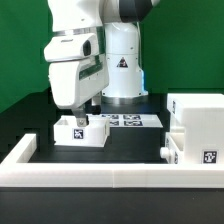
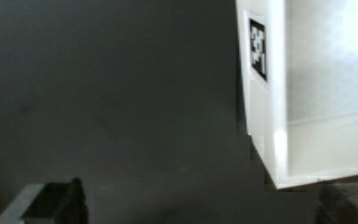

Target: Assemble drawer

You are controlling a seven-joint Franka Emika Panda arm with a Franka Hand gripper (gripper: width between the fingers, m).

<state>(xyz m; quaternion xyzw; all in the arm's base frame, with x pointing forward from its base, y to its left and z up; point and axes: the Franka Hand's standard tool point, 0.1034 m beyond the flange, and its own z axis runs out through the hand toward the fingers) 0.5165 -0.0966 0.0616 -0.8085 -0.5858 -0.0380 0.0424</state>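
A small white open-topped tray (image 1: pixel 80 130) with a black-and-white tag stands on the black table at the exterior view's left. My gripper (image 1: pixel 78 110) hangs just above it, jaws open and holding nothing. In the wrist view the tray (image 2: pixel 318 90) and its tag (image 2: pixel 259 45) fill one side, and the tray's corner reaches close to one finger (image 2: pixel 348 203). The other finger (image 2: pixel 51 200) is over bare table, so my gripper (image 2: pixel 197 205) is wide open. The tall white housing (image 1: pixel 200 125) stands at the exterior view's right, with a second small white piece (image 1: pixel 171 152) at its foot.
A long low white rail (image 1: pixel 100 168) runs along the front and turns back at the exterior view's left (image 1: pixel 22 150). The marker board (image 1: pixel 127 122) lies flat behind the tray, in front of the robot's base (image 1: pixel 122 70).
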